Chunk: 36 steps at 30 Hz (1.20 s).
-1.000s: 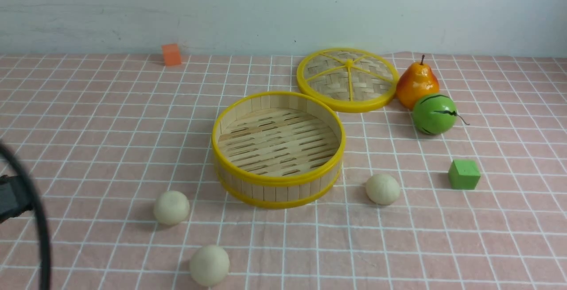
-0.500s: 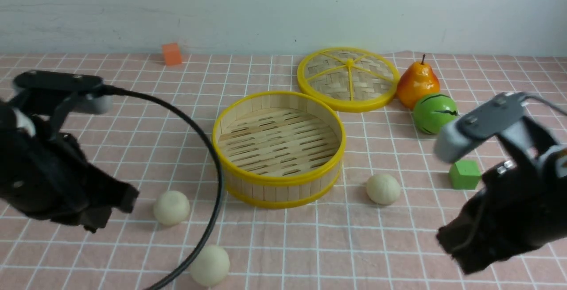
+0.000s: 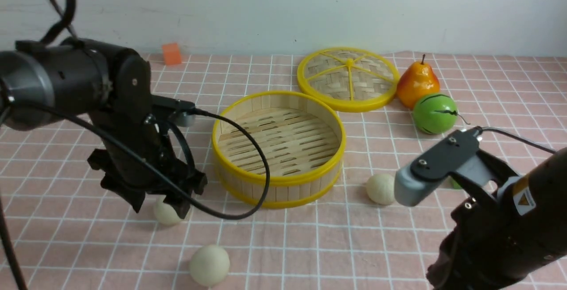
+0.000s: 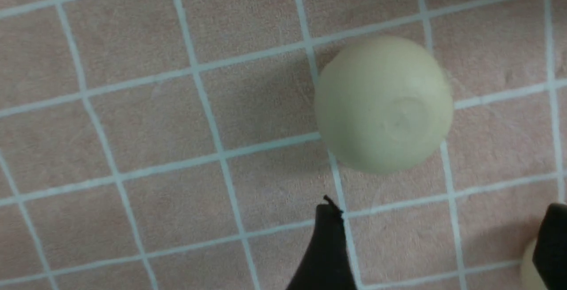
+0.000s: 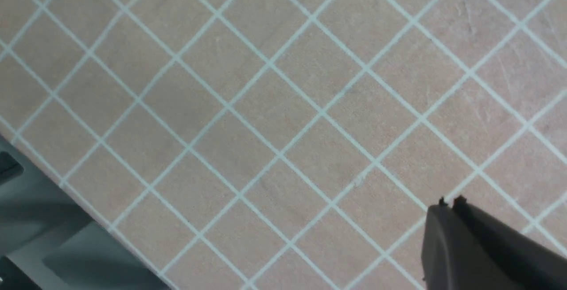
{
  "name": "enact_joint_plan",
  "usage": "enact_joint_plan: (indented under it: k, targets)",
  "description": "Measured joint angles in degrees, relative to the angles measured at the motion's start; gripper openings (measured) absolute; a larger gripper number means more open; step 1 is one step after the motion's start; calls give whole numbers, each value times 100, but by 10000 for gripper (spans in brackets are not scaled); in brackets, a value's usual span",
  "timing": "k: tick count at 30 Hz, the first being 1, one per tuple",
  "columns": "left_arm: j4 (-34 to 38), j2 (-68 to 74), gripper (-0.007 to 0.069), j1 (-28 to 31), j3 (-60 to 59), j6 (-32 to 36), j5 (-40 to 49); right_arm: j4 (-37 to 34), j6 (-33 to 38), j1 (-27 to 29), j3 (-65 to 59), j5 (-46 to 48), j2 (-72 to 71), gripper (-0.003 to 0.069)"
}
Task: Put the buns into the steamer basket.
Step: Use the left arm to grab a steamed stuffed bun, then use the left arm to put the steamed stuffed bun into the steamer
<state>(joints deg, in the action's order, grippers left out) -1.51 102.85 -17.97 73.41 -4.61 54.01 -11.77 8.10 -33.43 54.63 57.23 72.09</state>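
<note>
Just left of the yellow-rimmed round bamboo steamer basket [image 3: 278, 179], the left gripper [image 3: 159, 210] gapes over a cream-white round dough bun [image 3: 165, 217]; the right gripper [image 5: 449, 203] is pressed together.

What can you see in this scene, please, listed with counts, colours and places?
buns: three, cream-white, on the cloth outside the basket; two front-left, one front-right
steamer basket: one, bamboo with yellow rims, centre, empty
lid: one, woven bamboo with yellow spokes, behind the basket to the right
pear: one, orange-yellow, right of the lid
striped fruit: one, green, in front of the pear
orange cube: one, far left by the wall
green cube: one, mostly hidden behind the right arm
tablecloth: one, pink with white grid
left hand: one, black, open, over a front-left bun
right hand: one, black, shut, front right over bare cloth
</note>
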Motion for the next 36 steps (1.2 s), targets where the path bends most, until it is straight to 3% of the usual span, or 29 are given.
enact_joint_plan:
  k: [7, 15, 19, 20, 21, 22, 25, 31, 36]
  targets:
    - [-259, 631, 569, 0, 24, -207, -411, 1077, -501, -2, 0, 389, 0, 0]
    - [-313, 656, 510, 0, 24, -382, -958, 1295, -753, -2, 0, 123, 0, 8]
    - [-431, 656, 345, 0, 55, -389, -928, 1295, -757, -2, 0, 78, 0, 14]
    - [-475, 656, 251, 0, 177, -389, -745, 1307, -757, -2, 0, 78, 0, 16]
    - [-475, 656, 238, 0, 200, -389, -720, 1307, -757, -2, 0, 78, 0, 17]
    - [-469, 656, 142, 0, 427, -389, -478, 1346, -757, -2, 0, 73, 0, 19]
    - [-370, 630, 10, -65, 1056, -391, -8, 1408, -771, -2, 0, 76, 0, 24]
    - [75, 554, 3, -544, 2169, -181, 333, 1642, -776, -2, 0, 0, 0, 34]
    - [263, 784, 3, -983, 2541, -76, -352, 1758, -810, -2, 0, -222, 0, 43]
